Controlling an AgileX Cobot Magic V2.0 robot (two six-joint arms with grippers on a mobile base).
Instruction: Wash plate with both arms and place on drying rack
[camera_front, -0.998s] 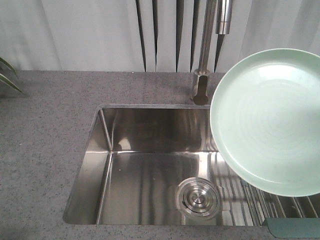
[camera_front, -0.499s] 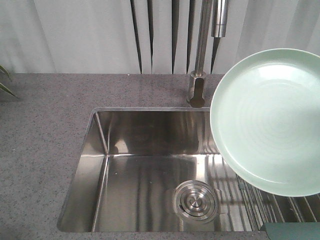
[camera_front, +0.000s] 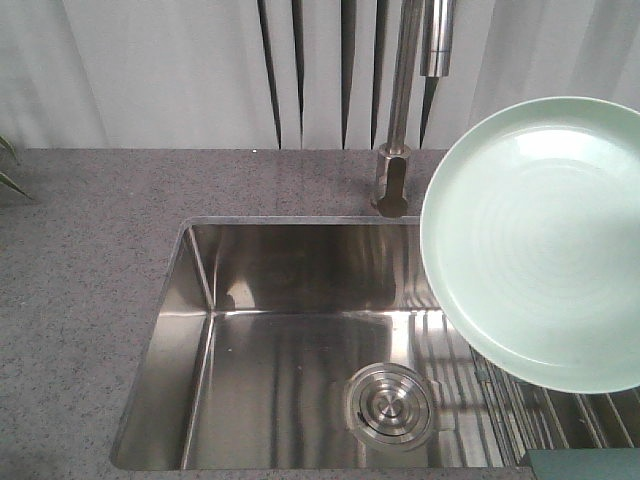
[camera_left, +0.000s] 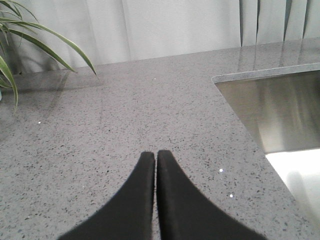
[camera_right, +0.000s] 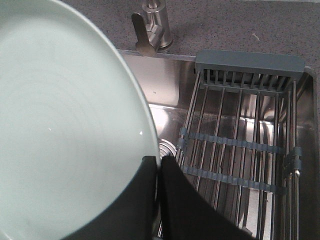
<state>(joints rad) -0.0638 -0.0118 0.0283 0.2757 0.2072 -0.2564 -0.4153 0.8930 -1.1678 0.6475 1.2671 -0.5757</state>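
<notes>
The pale mint-green plate (camera_front: 540, 240) hangs tilted in the air over the right side of the sink, facing the front camera. In the right wrist view the plate (camera_right: 65, 125) fills the left half, and my right gripper (camera_right: 158, 159) is shut on its rim. The drying rack (camera_right: 240, 150) of steel wires and grey-green crossbars lies across the sink's right end, below and to the right of the plate. A strip of the rack (camera_front: 560, 415) shows under the plate in the front view. My left gripper (camera_left: 156, 154) is shut on nothing, low over the grey counter. Neither arm shows in the front view.
The steel sink (camera_front: 300, 340) has a round drain (camera_front: 392, 405) in its floor. A tall steel faucet (camera_front: 400, 110) stands behind it, close to the plate's left edge. Speckled grey counter (camera_left: 125, 115) surrounds the sink; a leafy plant (camera_left: 20, 45) stands far left.
The sink, faucet and counter have shifted slightly left in the front view, so the camera has moved. The plate keeps its place in the frame.
</notes>
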